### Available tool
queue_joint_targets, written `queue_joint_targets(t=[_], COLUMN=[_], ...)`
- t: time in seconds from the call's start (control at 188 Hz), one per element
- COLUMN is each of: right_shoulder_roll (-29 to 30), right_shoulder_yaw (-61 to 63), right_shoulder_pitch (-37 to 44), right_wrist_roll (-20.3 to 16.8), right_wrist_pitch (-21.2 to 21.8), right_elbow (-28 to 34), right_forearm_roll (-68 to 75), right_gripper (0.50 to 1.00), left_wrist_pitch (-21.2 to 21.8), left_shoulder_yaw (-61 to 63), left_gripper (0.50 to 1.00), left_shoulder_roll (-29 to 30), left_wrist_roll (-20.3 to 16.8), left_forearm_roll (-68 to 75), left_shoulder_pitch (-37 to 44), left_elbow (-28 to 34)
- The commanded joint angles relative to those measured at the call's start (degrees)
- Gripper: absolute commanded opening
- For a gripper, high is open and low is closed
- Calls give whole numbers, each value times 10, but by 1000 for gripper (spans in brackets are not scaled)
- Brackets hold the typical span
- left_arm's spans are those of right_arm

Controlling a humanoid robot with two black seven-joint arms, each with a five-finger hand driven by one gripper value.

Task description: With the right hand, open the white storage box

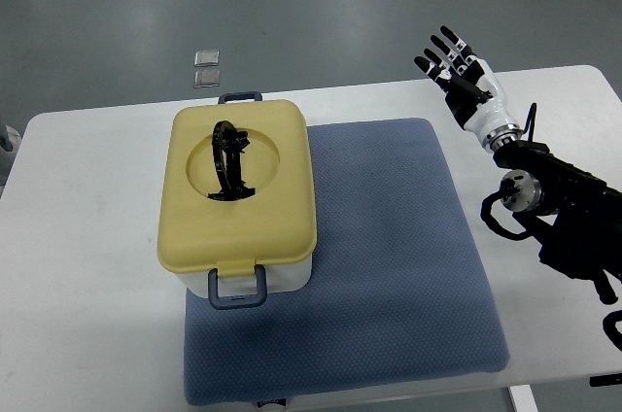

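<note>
right hand raised open, well apart from the shut box.

the white plastic storage box with its pale yellow lid (238,200) sits near the left edge of the blue quilted mat (389,266) on the white desk (87,237), grey latches at its near and far sides. the robot's black-and-white right hand (461,77) hovers over the desk's far right corner, fingers spread wide, holding nothing. to open it well, the hand likely should free the near grey latch (239,288) before lifting the lid.
</note>
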Motion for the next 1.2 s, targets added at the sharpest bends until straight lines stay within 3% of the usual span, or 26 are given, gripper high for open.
queue_joint_targets(t=[0.0,1.194], right_shoulder_roll=[0,-2], right_shoulder_yaw=[0,-2], right_shoulder_pitch=[-1,0], right_wrist_roll=[0,0], right_wrist_pitch=[0,-1], right_elbow=[0,-4], right_forearm_roll=[0,-1], right_gripper=[926,926], left_wrist_pitch=[0,0], left_shoulder_yaw=[0,0], left_gripper=[1000,1000], left_shoulder_roll=[0,0], left_wrist_roll=[0,-1], left_forearm_roll=[0,0], left_shoulder_pitch=[0,0], left_elbow=[0,0])
